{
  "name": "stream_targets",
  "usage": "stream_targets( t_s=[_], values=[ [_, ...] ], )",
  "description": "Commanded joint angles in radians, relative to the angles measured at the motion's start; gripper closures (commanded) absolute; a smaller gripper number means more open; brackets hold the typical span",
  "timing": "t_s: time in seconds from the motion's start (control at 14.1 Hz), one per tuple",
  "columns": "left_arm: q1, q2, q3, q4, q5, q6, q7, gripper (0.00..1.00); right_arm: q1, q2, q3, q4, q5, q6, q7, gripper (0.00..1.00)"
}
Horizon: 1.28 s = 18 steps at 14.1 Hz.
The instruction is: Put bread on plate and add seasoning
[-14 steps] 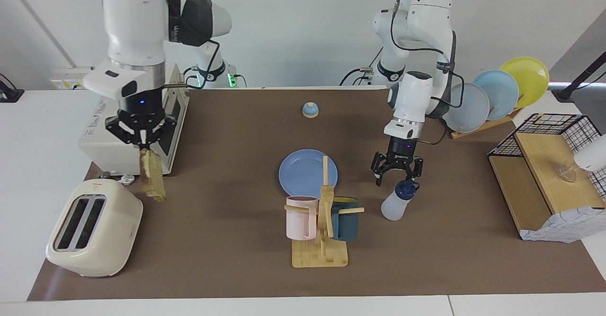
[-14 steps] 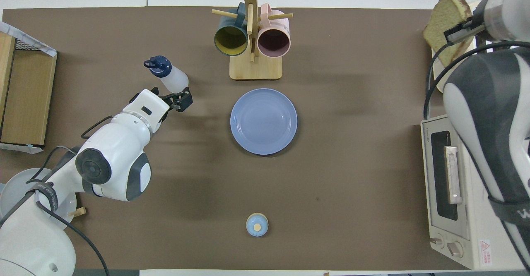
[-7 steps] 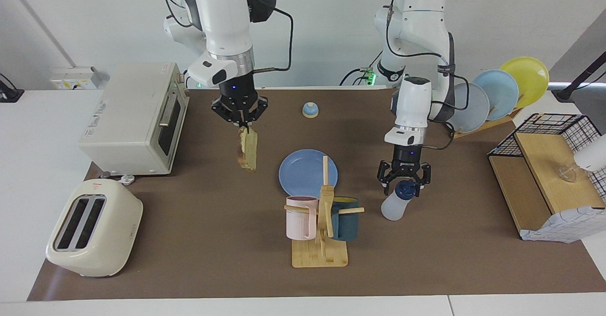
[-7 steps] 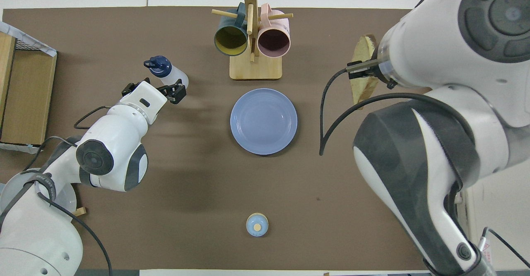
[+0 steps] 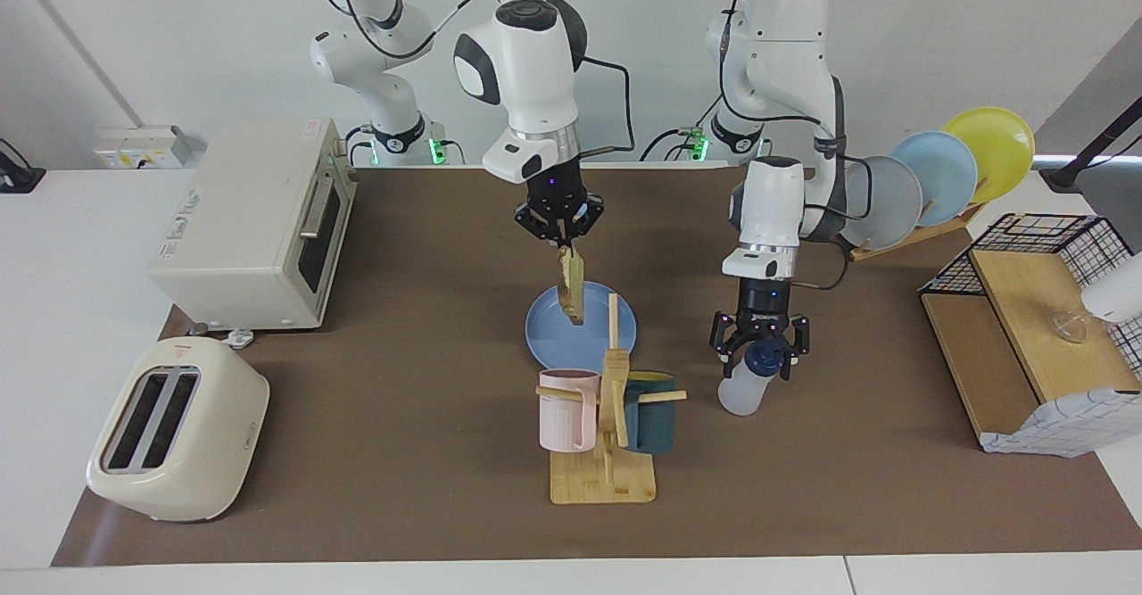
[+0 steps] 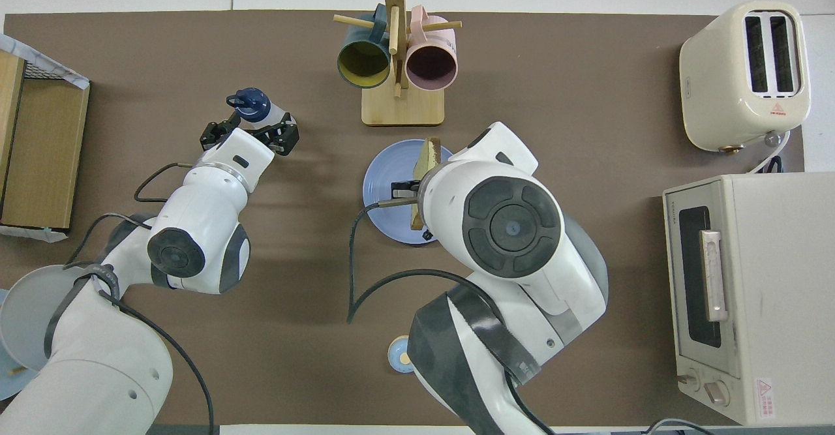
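Over the plate (image 5: pixel 544 332), the right claw (image 5: pixel 561 236) is clenched on the top edge of the bread (image 5: pixel 572 285), which hangs on edge, long axis vertical, low corner still well above the plate, so it must tip flat as it drops. The left claw (image 5: pixel 759 345) is spread around the cap of the seasoning (image 5: pixel 745 384), which stands on the worktop (image 5: pixel 401 399) beside the plate toward the left arm's end; grip not made. The lettering on the oven (image 6: pixel 737 291) is too small to read.
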Motion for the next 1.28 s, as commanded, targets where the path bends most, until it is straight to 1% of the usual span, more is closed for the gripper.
stream_targets(
  t_s=[0.0, 0.14, 0.28, 0.36, 0.57, 0.71, 0.93, 1.21],
  values=[
    [-0.025, 0.043, 0.022, 0.014, -0.025, 0.057, -0.018, 0.0, 0.023, -0.004, -0.006, -0.077, 0.017, 0.1, 0.0, 1.0],
    [-0.028, 0.047, 0.022, 0.013, -0.045, 0.066, -0.021, 0.0, 0.02, -0.007, -0.006, -0.118, 0.017, 0.157, -0.009, 1.0],
    [-0.052, 0.066, 0.022, 0.033, -0.105, 0.068, -0.021, 0.0, 0.019, -0.015, -0.006, -0.158, 0.017, 0.206, -0.015, 1.0],
    [-0.056, 0.081, 0.022, 0.047, -0.111, 0.066, -0.021, 0.0, 0.016, -0.02, -0.006, -0.187, 0.017, 0.234, -0.017, 1.0],
    [-0.056, 0.087, 0.023, 0.065, -0.113, 0.066, -0.019, 0.0, 0.014, -0.032, -0.007, -0.261, 0.017, 0.309, -0.021, 1.0],
    [-0.054, 0.102, 0.023, 0.077, -0.113, 0.068, -0.019, 0.0, 0.003, -0.038, -0.007, -0.273, 0.017, 0.309, -0.05, 1.0],
    [-0.051, 0.13, 0.028, 0.1, -0.113, 0.066, -0.013, 0.0, -0.02, -0.055, -0.007, -0.322, 0.017, 0.32, -0.052, 1.0],
    [-0.043, 0.142, 0.029, 0.113, -0.107, 0.068, -0.011, 0.0, -0.049, -0.067, -0.007, -0.355, 0.017, 0.318, -0.055, 1.0]
  ],
)
